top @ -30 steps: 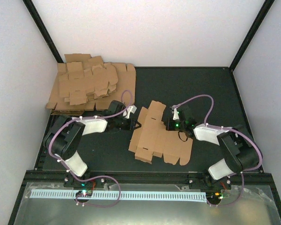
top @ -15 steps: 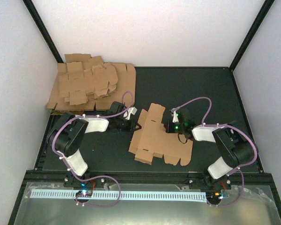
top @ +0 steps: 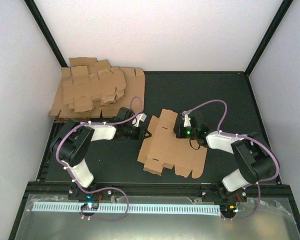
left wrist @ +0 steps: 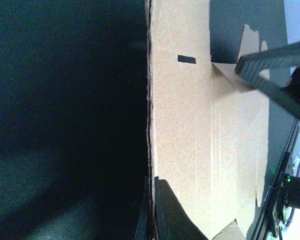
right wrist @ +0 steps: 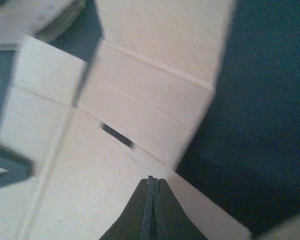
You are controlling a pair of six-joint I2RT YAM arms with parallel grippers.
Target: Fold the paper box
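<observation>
The paper box is a flat brown die-cut sheet with notched flaps, lying mid-table. My left gripper is at the sheet's left edge. In the left wrist view the gripper is shut, with the sheet's edge running between the jaws. My right gripper is over the sheet's upper right part. In the right wrist view the gripper is shut with nothing between the jaws, its tips over the sheet near a small slot.
A thick pile of brown cardboard sheets lies at the back left against the wall. White walls close the table on three sides. A white slotted rail runs along the near edge behind the arm bases.
My left gripper has stayed in place at the sheet's left edge. My right gripper has moved a little toward the back. The sheet has barely moved.
</observation>
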